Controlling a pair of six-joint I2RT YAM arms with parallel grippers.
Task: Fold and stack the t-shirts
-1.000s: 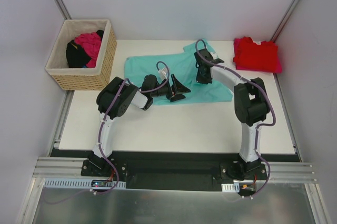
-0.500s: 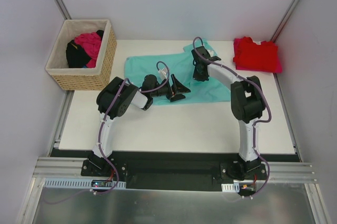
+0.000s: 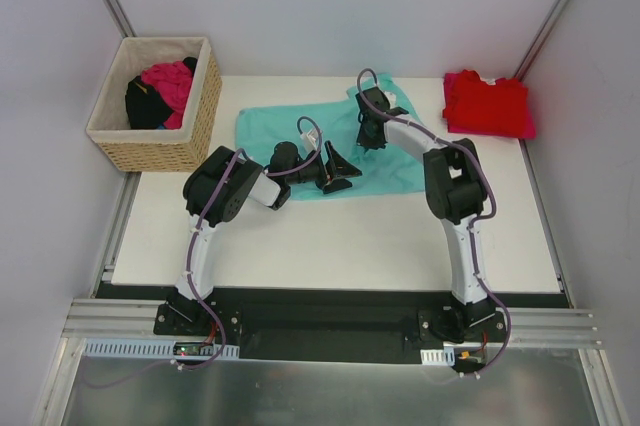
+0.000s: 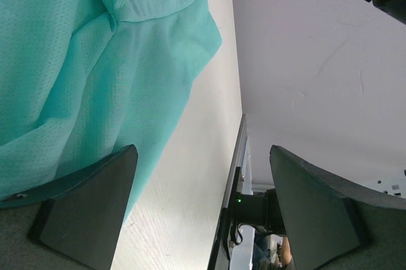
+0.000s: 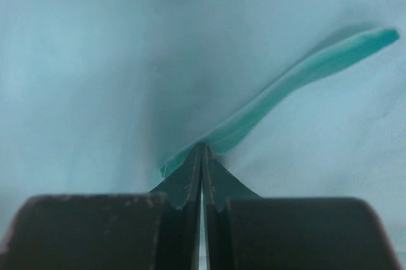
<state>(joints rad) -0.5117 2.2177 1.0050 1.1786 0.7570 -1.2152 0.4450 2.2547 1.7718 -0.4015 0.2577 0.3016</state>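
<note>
pinching teal t-shirt (image 3: 280, 126) fold, right fingers (image 5: 184, 184) closed tight; left fingers (image 4: 89, 200) spread wide, empty; basket (image 3: 205, 96) left, red t-shirt (image 3: 490, 106) right.

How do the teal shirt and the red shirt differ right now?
The teal shirt lies spread across the middle of the table; the red shirt sits in a compact pile at the far right corner. The right gripper pinches a ridge of the teal shirt; nothing touches the red shirt. Both rest on the table.
</note>
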